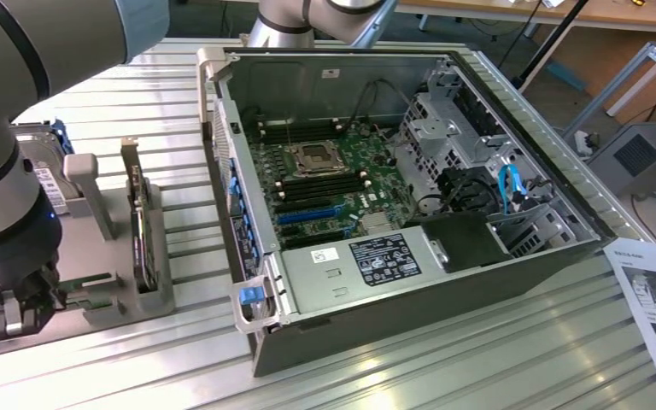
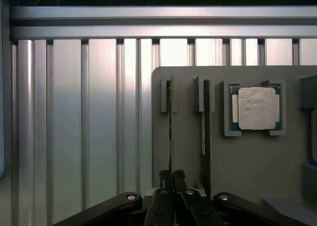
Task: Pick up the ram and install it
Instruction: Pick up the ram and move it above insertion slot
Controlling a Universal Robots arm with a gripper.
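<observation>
Showing the pick-up step: the claw (image 2: 173,178), jaws together, clamps the thin edge of the ram (image 2: 171,127), which stands on edge in the grey holder (image 2: 247,166) on the bench (image 2: 99,127), at the exterior view's left of the open computer case (image 1: 419,273). A second green stick (image 2: 205,137) stands just beside it; the motherboard (image 1: 334,171) lies well apart. By judgement, the next move calls for a straight pull clear of the holder, without brushing that neighbour.
</observation>
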